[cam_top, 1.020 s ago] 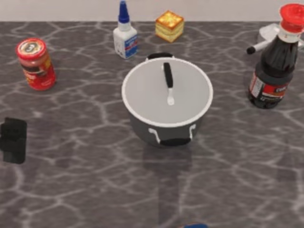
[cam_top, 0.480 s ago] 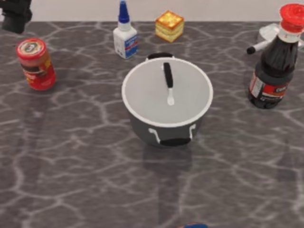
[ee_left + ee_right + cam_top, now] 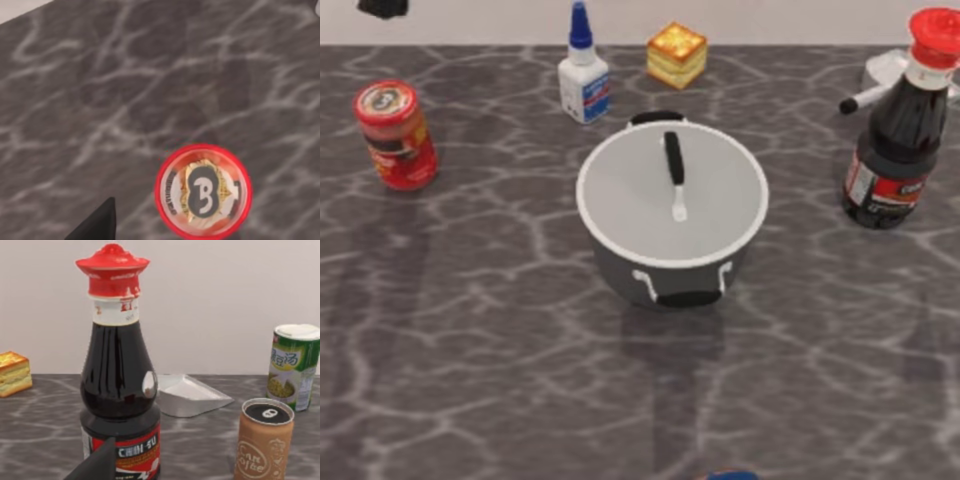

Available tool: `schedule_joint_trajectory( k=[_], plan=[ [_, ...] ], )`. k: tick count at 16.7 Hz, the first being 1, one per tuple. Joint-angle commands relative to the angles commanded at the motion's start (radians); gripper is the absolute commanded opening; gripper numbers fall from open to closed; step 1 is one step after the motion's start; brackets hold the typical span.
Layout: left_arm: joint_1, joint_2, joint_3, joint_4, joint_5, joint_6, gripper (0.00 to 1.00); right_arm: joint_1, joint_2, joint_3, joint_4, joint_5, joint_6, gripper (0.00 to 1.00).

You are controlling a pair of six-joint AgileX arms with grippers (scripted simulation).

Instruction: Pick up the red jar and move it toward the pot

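Lining up over the red jar (image 3: 203,189)

My left pincer (image 3: 382,8) hovers above it, opening unclear; I'd centre, then descend straight.

A rendered tabletop set, not a real room: a dark marble-patterned table (image 3: 500,330) stands before a plain pale wall (image 3: 225,295). Kitchen goods suggest a pantry scene, with the pot (image 3: 672,212), a soy-sauce bottle (image 3: 119,385), drink cans (image 3: 262,440) and a cake slice (image 3: 676,54).

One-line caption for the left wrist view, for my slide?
Left wrist camera looks straight down on the small red jar's round lid, upright on the dark marbled table.
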Motion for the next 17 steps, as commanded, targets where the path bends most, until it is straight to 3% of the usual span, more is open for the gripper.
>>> schedule_joint_trajectory(
  k=[7,17],
  plan=[
    [0.027,0.345,0.218,-0.178,-0.039,0.034,1.0,0.0,0.0,0.0,0.0,0.0,0.0,1.0],
    [0.026,0.389,0.202,-0.157,-0.045,0.03,1.0,0.0,0.0,0.0,0.0,0.0,0.0,1.0]
  ],
)
